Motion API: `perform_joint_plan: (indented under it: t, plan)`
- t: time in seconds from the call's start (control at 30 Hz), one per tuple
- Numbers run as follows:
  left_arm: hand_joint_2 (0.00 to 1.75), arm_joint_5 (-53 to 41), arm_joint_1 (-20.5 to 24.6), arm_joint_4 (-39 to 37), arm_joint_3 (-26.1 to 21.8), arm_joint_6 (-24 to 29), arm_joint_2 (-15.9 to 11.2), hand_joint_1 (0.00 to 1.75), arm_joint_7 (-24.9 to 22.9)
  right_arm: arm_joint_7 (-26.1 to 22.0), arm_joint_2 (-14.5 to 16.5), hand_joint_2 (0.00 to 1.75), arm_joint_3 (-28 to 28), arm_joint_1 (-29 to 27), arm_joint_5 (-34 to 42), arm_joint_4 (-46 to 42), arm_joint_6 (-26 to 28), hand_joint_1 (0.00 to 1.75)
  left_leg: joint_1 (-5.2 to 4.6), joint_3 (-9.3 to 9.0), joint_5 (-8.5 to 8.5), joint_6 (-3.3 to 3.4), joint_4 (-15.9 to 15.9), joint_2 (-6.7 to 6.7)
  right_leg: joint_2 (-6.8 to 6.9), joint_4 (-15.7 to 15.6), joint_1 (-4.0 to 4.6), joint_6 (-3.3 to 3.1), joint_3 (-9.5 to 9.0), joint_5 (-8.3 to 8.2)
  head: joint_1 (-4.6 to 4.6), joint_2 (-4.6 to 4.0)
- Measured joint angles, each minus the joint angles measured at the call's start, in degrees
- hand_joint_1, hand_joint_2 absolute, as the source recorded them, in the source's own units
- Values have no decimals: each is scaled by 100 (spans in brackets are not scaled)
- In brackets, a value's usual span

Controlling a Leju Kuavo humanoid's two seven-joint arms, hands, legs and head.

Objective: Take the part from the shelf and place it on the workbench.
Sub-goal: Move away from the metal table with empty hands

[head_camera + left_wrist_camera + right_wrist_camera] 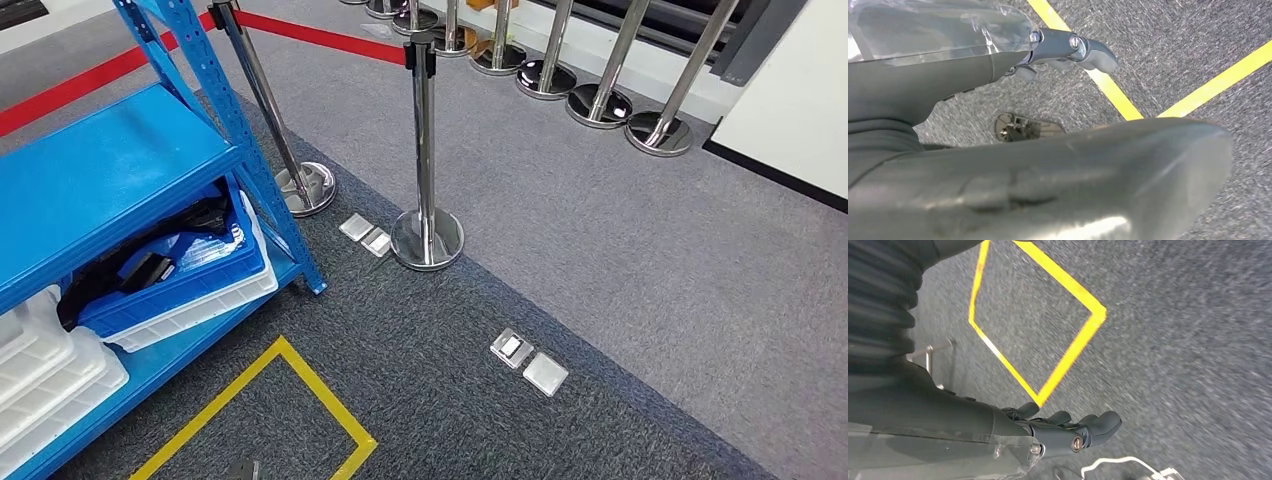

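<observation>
Part not yet taken from the shelf

Dark parts are seen lying in a blue bin on the lower level of the blue shelf; they appear rigid and light, though detail is poor, so a grip across the body is judged best. The left hand and right hand are hung over the carpet, fingers loosely apart, nothing held.

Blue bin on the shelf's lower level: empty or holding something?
Holding something. The blue bin, resting on a white tray on the blue shelf, has black items inside; what they are is unclear.
</observation>
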State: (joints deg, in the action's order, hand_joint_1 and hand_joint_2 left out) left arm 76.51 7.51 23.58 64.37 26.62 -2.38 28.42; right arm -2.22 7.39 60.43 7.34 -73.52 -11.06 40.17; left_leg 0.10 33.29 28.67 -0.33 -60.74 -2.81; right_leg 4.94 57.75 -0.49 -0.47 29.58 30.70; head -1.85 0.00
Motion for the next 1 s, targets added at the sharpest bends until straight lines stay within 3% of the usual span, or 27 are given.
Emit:
perform_joint_plan:
  t: [0.03, 0.1, 0.13, 0.17, 0.2, 0.27, 0.3, 0.33, 0.37, 0.4, 0.47, 0.5, 0.57, 0.63, 0.7, 0.77, 0.83, 0.87, 0.9, 0.93, 1.0]
  plan:
    - [0, -1, 3, 0, 1, -1, 2, 0, 1, -1, -2, 175, 0, 6, -8, 1, 0, 0, -26, -69, -29, 33, 165, -64, 47, 2, 10, 28, -17, 18, 1, 0]
    - [0, -5, -4, 0, 2, -2, 4, 0, 1, -1, -3, 175, 0, 27, -22, 4, 0, 0, -51, -62, -18, 91, 215, 6, 136, -5, 19, 83, -46, 39, 26, 0]
    - [0, -9, -12, 0, 4, -2, 4, 0, 1, -2, -3, 175, 0, 38, -26, 4, 0, 0, -39, -72, -29, 116, 239, 54, 131, 2, 9, 111, -65, 65, 38, 0]
    - [0, -17, -14, 0, 6, -3, 4, 0, 1, -6, -3, 175, 0, 45, -27, 5, 0, 0, -24, -86, -44, 148, 270, 105, 41, 65, -2, 139, -56, 125, 52, 0]
    - [0, -26, -5, 0, 10, -5, 4, 0, 0, -11, -4, 175, 0, 45, -27, 5, 0, 0, -6, -102, -63, 184, 302, 158, -100, 245, -12, 163, 16, 248, 79, 0]
    - [0, -42, 18, 0, 28, -15, 6, 0, -2, -23, -4, 175, 0, 32, -27, 7, 0, 0, 3, -112, -78, 235, 324, 270, -396, 947, -29, 194, 354, 608, 155, 0]
    - [0, -46, 27, 0, 41, -22, 8, 0, -2, -27, -4, 175, 1, 19, -27, 7, 0, 0, 1, -111, -77, 248, 320, 336, -452, 1345, -30, 205, 562, 757, 189, 0]
    - [0, -51, 27, 0, 56, -29, 10, 0, -3, -31, -4, 175, 1, 5, -27, 7, 0, 0, -1, -112, -74, 252, 315, 408, -470, 1610, -30, 213, 714, 803, 212, 0]
    - [0, -58, 26, 0, 71, -36, 12, 0, -4, -37, -5, 175, 1, -5, -27, 7, 0, 0, 0, -116, -70, 251, 305, 486, -479, 1665, -32, 216, 774, 728, 231, 0]
    - [0, -67, 25, 0, 83, -40, 13, 0, -5, -44, -7, 175, 1, -9, -28, 7, 0, 0, 4, -121, -64, 245, 293, 567, -496, 1473, -37, 213, 720, 538, 247, 0]
    - [0, -81, 31, 0, 96, -48, 16, 0, -5, -61, -13, 175, 1, -6, -31, 7, 0, 0, 13, -124, -37, 206, 252, 717, -685, 700, -58, 201, 420, 93, 283, 0]
    - [0, -85, 37, 0, 99, -49, 17, 0, -5, -67, -15, 175, 0, -6, -33, 7, 0, 0, 15, -109, -21, 178, 220, 788, -810, 376, -70, 188, 291, -34, 298, 0]
    - [0, -87, 45, 0, 108, -50, 18, 0, -4, -77, -18, 175, 0, -7, -34, 7, 0, 0, 22, -64, -13, 115, 186, 906, -951, 134, -68, 152, 199, -65, 297, 0]
    - [0, -89, 37, 0, 114, -50, 18, 0, -3, -86, -20, 175, 1, -5, -38, 7, 0, 0, 42, -38, -20, 53, 185, 992, -828, 99, -58, 83, 187, -85, 281, 0]
    - [0, -89, 35, 0, 117, -50, 18, 0, 0, -99, -24, 175, 2, 2, -45, 5, 1, 0, 36, 41, 109, -5, -9, 818, -683, 48, -73, 7, 163, -112, 230, 0]
    - [0, -89, 53, 0, 118, -50, 18, 0, 3, -111, -27, 175, 2, -6, -50, 6, 2, 0, 34, 323, 444, -58, -625, 501, -525, 25, -73, -39, 146, -111, 132, 0]
    - [0, -89, 58, 0, 118, -50, 18, 0, 3, -113, -32, 175, 2, -24, -45, 6, 1, 0, 57, 662, 704, -97, -1307, 367, -352, 26, -61, -55, 139, -91, 79, 0]
    - [0, -89, 50, 0, 118, -50, 18, 0, 3, -113, -34, 175, 2, -28, -42, 6, 0, 0, 66, 718, 690, -105, -1414, 345, -273, 27, -58, -54, 131, -78, 67, 0]
    - [0, -88, 42, 0, 118, -50, 18, 0, 3, -112, -37, 175, 2, -28, -39, 6, 0, 0, 71, 653, 565, -106, -1289, 324, -200, 27, -58, -47, 113, -63, 50, 0]
    - [0, -88, 38, 0, 119, -50, 18, 0, 3, -112, -37, 175, 2, -26, -38, 7, 0, 0, 72, 480, 361, -96, -950, 283, -133, 27, -59, -36, 85, -44, 28, 0]
    - [0, -88, 44, 0, 120, -50, 18, 0, 3, -110, -37, 175, 2, -21, -38, 7, 1, 0, 41, 95, 39, -47, -156, 40, -17, 30, -45, 8, 24, 3, -20, 0]
